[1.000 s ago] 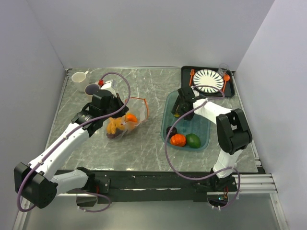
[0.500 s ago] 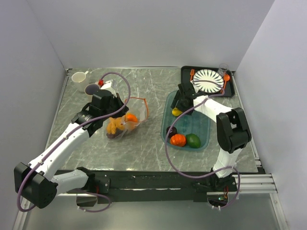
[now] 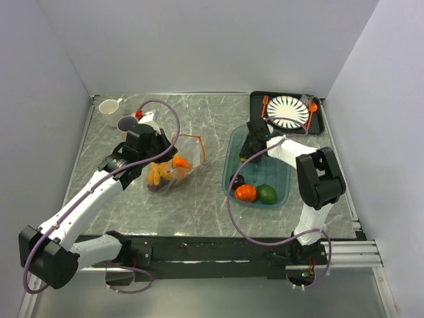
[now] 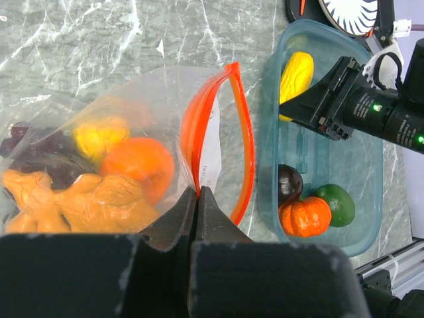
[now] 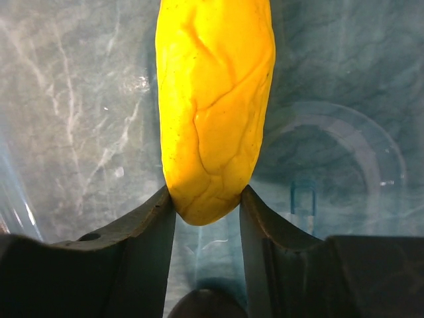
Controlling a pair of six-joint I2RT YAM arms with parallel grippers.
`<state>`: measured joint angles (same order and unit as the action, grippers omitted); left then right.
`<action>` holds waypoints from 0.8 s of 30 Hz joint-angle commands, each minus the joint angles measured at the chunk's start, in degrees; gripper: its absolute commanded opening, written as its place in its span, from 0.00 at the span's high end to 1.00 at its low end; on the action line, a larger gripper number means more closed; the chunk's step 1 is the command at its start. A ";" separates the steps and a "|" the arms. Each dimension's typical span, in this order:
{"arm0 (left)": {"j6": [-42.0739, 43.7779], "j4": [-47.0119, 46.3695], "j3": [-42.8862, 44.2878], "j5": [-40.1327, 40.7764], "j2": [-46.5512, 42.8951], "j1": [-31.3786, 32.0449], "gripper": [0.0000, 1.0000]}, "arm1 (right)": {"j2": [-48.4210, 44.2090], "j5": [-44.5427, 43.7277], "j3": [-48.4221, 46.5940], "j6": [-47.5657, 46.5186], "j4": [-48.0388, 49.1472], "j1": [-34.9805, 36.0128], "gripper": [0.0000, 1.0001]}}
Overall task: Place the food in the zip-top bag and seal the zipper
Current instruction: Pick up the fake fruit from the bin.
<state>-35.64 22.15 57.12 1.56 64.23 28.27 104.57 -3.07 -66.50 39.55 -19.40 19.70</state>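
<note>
The clear zip-top bag [image 3: 180,159] lies left of centre with its mouth open. Inside it are an orange fruit [image 4: 136,162], a yellow piece [image 4: 99,132], a knobbly orange piece [image 4: 66,199] and dark purple grapes [image 4: 36,149]. My left gripper [image 4: 197,191] is shut on the orange-red zipper [image 4: 246,132] at the near mouth edge. My right gripper [image 5: 205,205] is low in the teal tray [image 3: 281,175], with both fingers touching the near end of a long yellow food [image 5: 215,99]. A small orange pumpkin [image 3: 246,193], a green fruit [image 3: 267,194] and a dark round fruit [image 3: 236,180] lie in the tray's near end.
A black tray [image 3: 319,122] at the back right holds a striped plate [image 3: 287,110], orange cutlery and a clear cup. A white mug [image 3: 110,106] and a dark cup [image 3: 126,123] stand at the back left. Walls enclose the table.
My right gripper shifted slightly and closed on the end of the yellow food. The left gripper and the bag have not moved.
</note>
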 commanded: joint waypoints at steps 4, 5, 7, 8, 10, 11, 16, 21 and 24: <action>-0.04 -1.67 0.62 -0.68 -1.56 0.20 0.99 | -5.52 1.93 3.74 -2.54 1.21 -0.81 0.90; -0.13 -1.76 0.62 -0.94 -1.47 0.20 0.99 | -6.74 2.10 3.92 -2.90 1.12 -0.81 0.94; -0.13 -1.94 0.27 -1.12 -1.56 0.20 0.99 | -8.93 2.72 4.53 -3.69 1.38 -0.81 0.97; -0.22 -1.76 0.18 -0.78 -1.13 0.20 0.99 | -9.65 2.89 4.80 -4.21 1.47 -0.81 0.99; -0.22 -1.06 0.27 -0.86 -0.77 0.20 0.99 | -11.49 4.72 5.06 -5.00 1.73 -0.81 1.00; -0.31 -0.88 0.18 -0.86 -0.94 0.20 0.99 | -11.85 5.44 4.98 -5.88 1.64 -0.89 1.00; -0.31 -1.59 -0.43 -0.60 -1.65 0.20 0.99 | -14.66 8.08 3.75 -7.73 0.07 -0.63 1.00; -0.13 -1.50 -0.08 -0.95 -1.12 0.20 0.99 | -17.38 9.92 2.69 -9.67 -1.08 0.25 1.00; -0.13 -1.67 0.01 -1.12 -0.94 0.20 0.99 | -19.93 15.01 3.04 -10.46 0.23 0.77 1.00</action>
<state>-35.73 22.13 56.82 1.30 64.23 28.27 89.56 6.35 -61.71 31.51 -20.40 19.66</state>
